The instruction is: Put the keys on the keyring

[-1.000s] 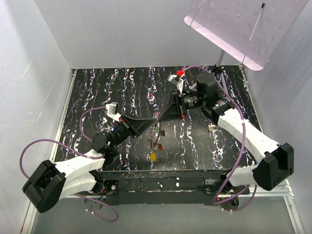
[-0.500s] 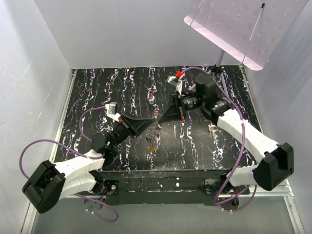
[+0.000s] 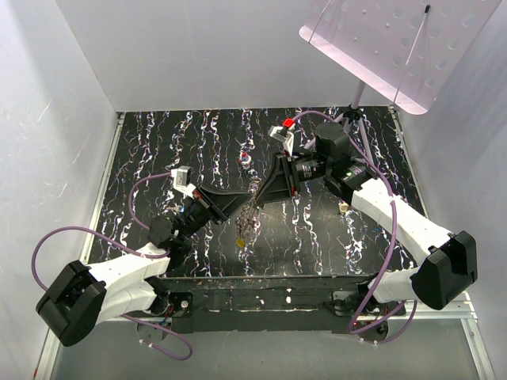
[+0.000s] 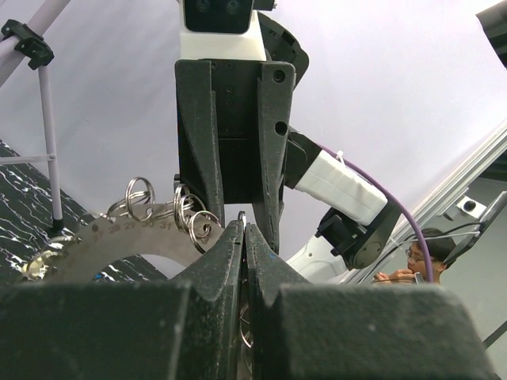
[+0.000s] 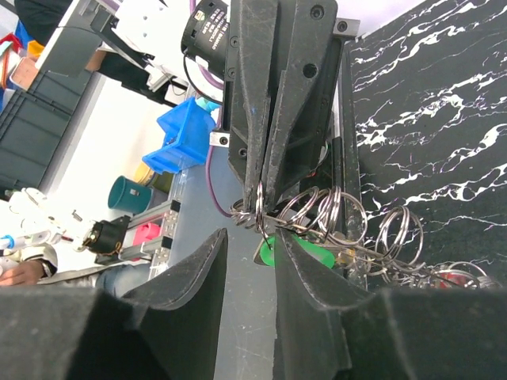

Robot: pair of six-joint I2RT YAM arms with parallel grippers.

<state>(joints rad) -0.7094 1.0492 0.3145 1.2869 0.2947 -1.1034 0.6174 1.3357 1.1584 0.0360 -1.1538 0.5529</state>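
Observation:
In the top view my left gripper (image 3: 251, 193) and right gripper (image 3: 262, 192) meet tip to tip above the mat's middle. A cluster with a yellow key (image 3: 240, 243) hangs below them. In the left wrist view my left gripper (image 4: 243, 224) is shut on a thin split ring (image 4: 242, 214). The grey keyring (image 4: 89, 248), hung with several split rings, is at its left. In the right wrist view my right gripper (image 5: 249, 247) is open, its jaws either side of that ring. A green key (image 5: 299, 252) hangs just behind. The red and blue keys cannot be made out.
A red-white-blue blob (image 3: 246, 159) lies on the black marbled mat (image 3: 158, 150) behind the grippers. A small beige lump (image 3: 344, 207) lies under the right arm. A pink perforated board (image 3: 380, 39) on a stand overhangs the back right. White walls enclose the mat.
The hanging key cluster has risen and shifted slightly left, the yellow key now higher above the mat. The right wrist has edged left toward the left gripper.

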